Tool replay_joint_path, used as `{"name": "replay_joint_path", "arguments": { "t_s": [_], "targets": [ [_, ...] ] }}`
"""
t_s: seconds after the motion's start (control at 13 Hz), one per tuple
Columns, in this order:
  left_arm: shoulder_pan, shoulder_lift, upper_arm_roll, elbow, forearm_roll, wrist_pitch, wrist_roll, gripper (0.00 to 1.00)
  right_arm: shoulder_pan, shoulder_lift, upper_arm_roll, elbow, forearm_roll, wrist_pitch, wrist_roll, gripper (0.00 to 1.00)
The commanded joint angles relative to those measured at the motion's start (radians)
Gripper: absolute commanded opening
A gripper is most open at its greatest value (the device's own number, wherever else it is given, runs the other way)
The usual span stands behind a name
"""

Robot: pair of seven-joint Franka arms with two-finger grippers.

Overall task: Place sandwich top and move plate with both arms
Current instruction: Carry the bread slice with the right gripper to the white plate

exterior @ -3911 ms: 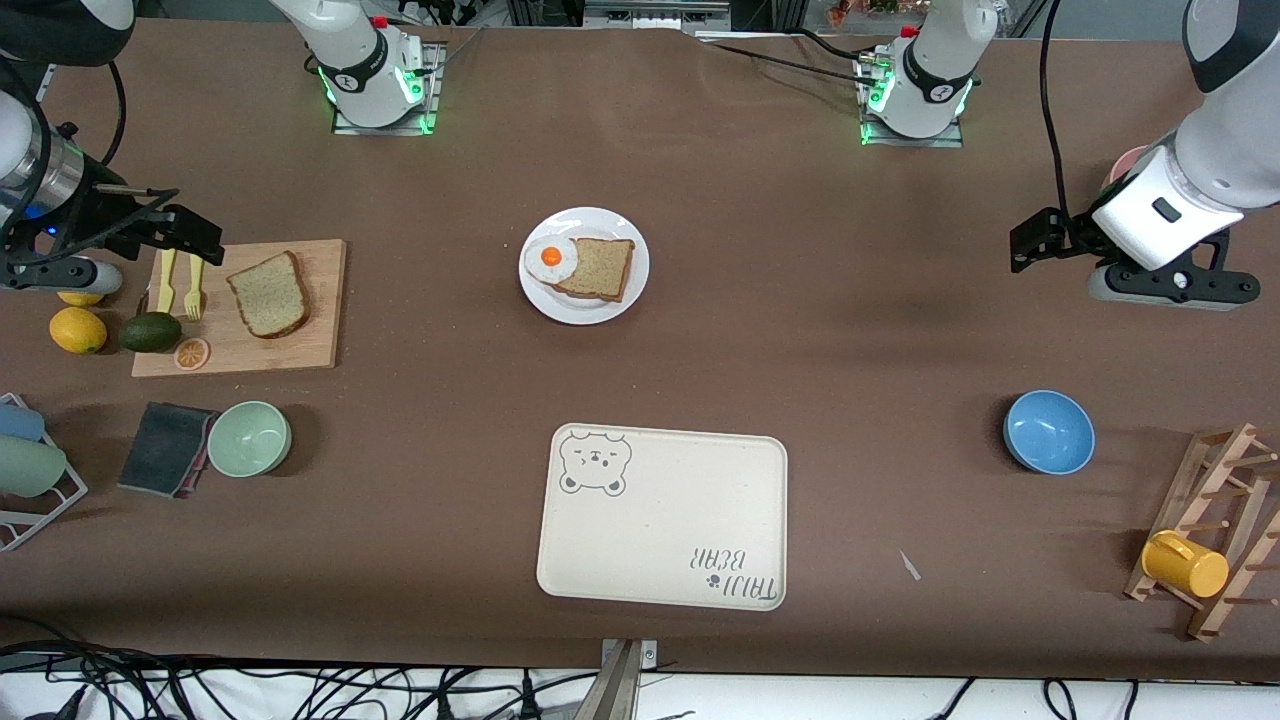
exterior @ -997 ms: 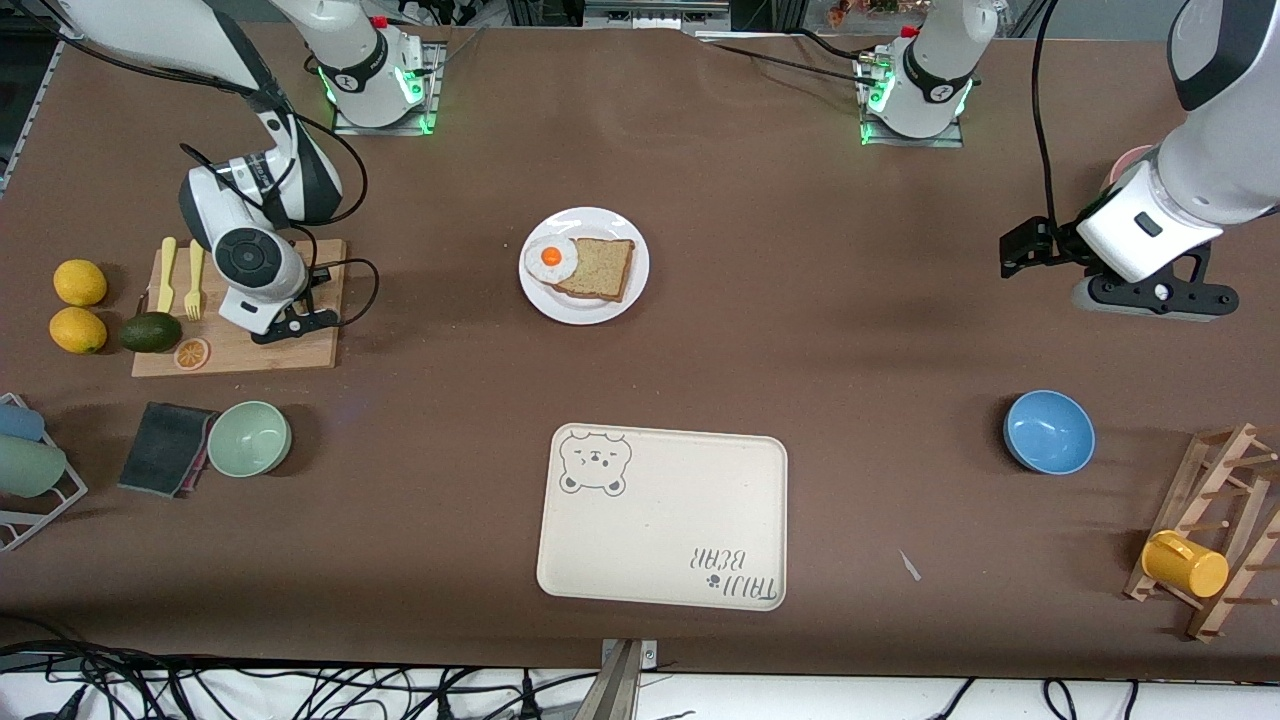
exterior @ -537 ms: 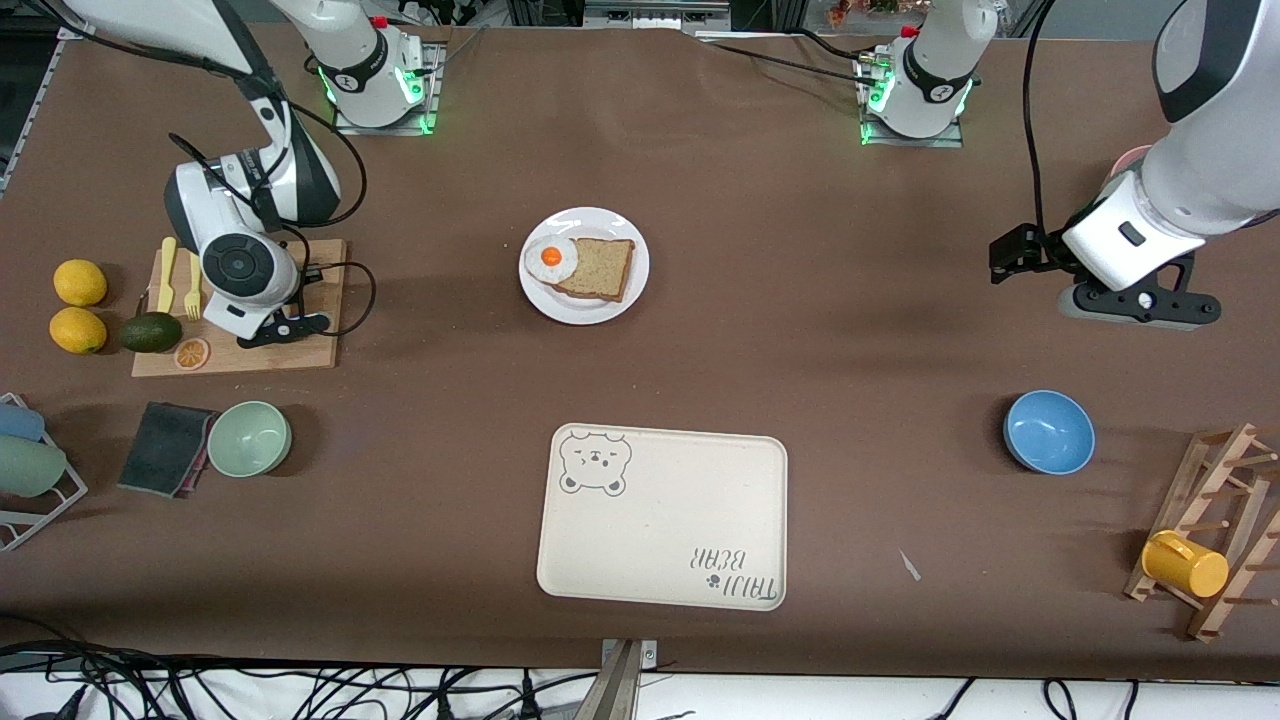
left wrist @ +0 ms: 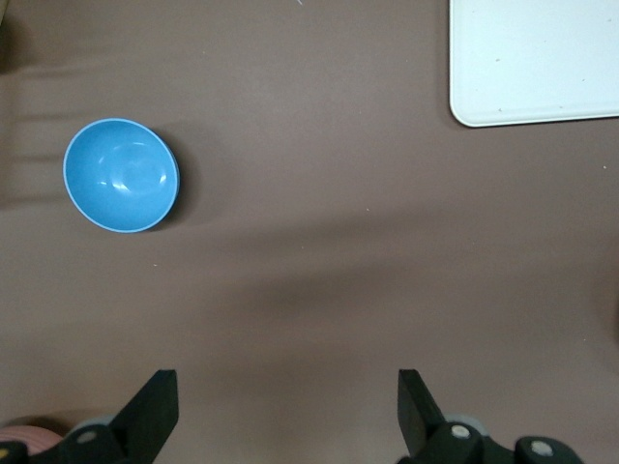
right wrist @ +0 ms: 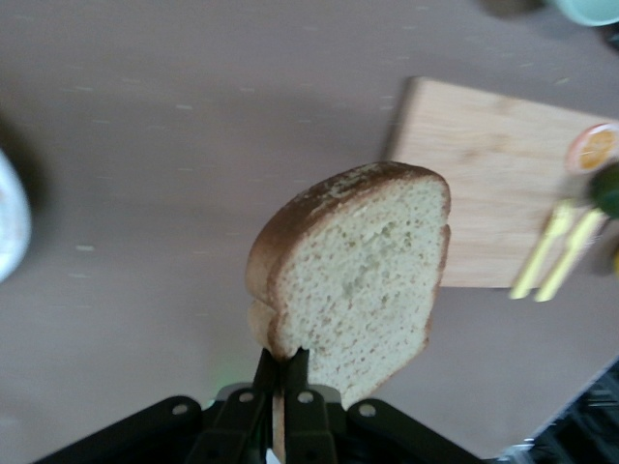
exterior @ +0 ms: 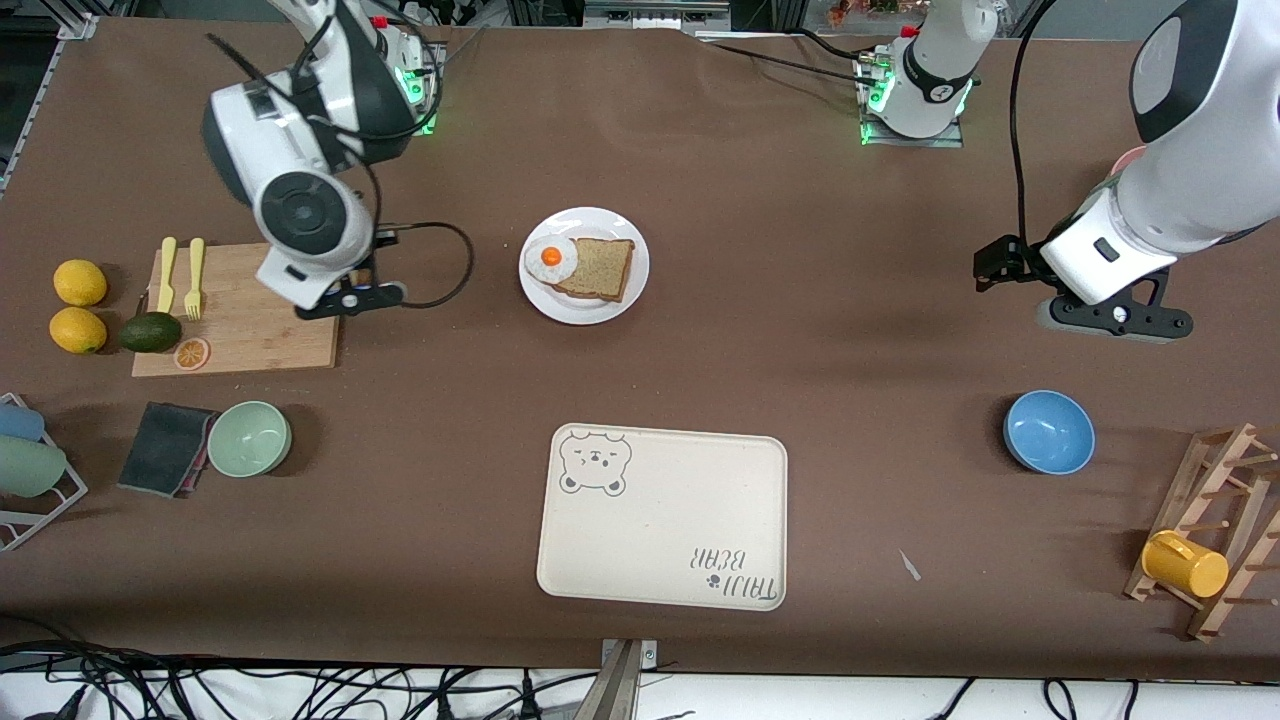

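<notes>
The sandwich top point(right wrist: 353, 275) is held clamped at its edge in the right tool point(right wrist: 282, 387), lifted off the table point(exterior: 800, 400) and hanging over the edge of the wooden cutting board point(exterior: 240, 330) that faces the plate point(exterior: 584, 300). In the front view the slice is hidden under the right arm. The plate is seen at the middle of the table, farther from the front camera than the cream tray point(exterior: 660, 540). On the plate 1 squarer bread slice point(exterior: 598, 268) is laid, with a fried egg point(exterior: 550, 258) overlapping it on the right arm's side. The left tool point(left wrist: 287, 411) is held with fingers point(left wrist: 153, 411) wide apart, gripping nothing, over bare table toward the left arm's end, near the blue bowl point(left wrist: 121, 175).
</notes>
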Motion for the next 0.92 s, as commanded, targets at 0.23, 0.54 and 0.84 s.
{"name": "replay_joint_path", "arguments": {
  "t_s": [0.23,0.54,0.84],
  "targets": [
    [-0.001,0.018,-0.004,0.026,0.035,0.004,0.003,1.00,0.234,0.228,0.006,0.213,0.088,0.019,0.248,0.00],
    [-0.001,0.018,-0.004,0.026,0.035,0.004,0.003,1.00,0.334,0.331,0.004,0.236,0.076,0.137,0.288,0.00],
    [-0.006,0.016,-0.009,0.029,0.037,0.012,0.003,1.00,0.414,0.388,0.004,0.238,0.071,0.194,0.326,0.00]
  ]
}}
